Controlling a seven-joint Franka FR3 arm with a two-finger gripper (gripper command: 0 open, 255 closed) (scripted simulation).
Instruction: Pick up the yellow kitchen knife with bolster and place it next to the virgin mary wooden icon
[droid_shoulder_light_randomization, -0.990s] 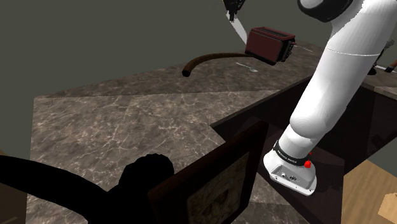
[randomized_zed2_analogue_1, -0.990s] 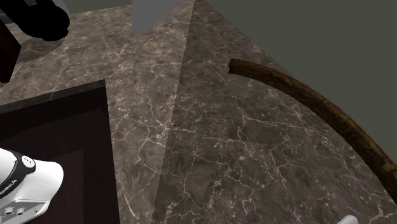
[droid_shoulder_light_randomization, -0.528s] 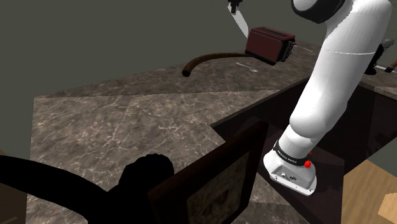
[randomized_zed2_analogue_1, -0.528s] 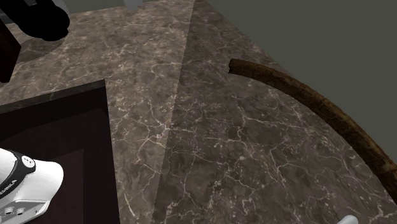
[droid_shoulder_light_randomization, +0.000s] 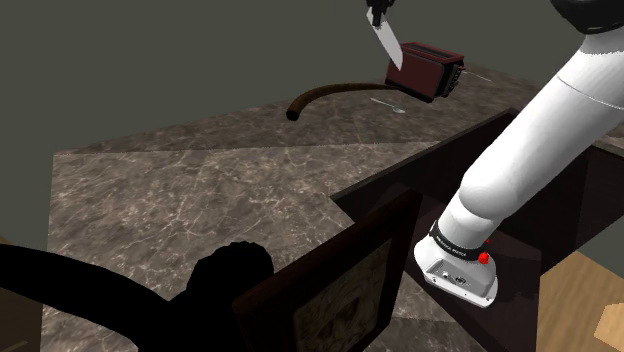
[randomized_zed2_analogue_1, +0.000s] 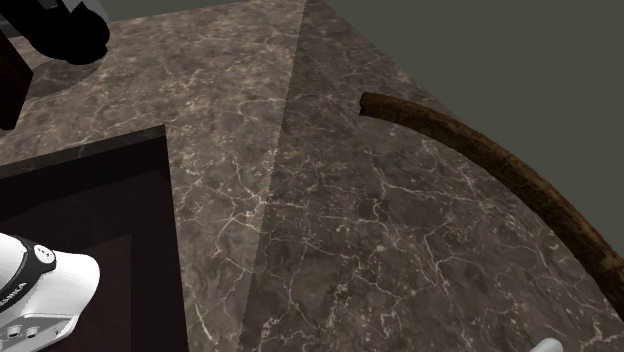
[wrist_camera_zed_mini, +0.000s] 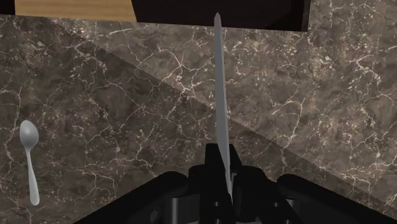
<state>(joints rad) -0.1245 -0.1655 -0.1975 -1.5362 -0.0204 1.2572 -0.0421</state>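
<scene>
My gripper (wrist_camera_zed_mini: 219, 173) is clamped on the kitchen knife (wrist_camera_zed_mini: 217, 83), high above the marble counter (wrist_camera_zed_mini: 127, 114); setting it beside the framed icon (droid_shoulder_light_randomization: 345, 285) is left.

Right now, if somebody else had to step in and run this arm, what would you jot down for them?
Gripper: shut on the knife, blade pointing down, lifted off the counter near the dark red toaster.
Framed picture: in the shoulder view's foreground, close to the arm's base, well away from the knife.
Done: knife picked up.
Left: carry it to the picture and lay it down beside it.
</scene>
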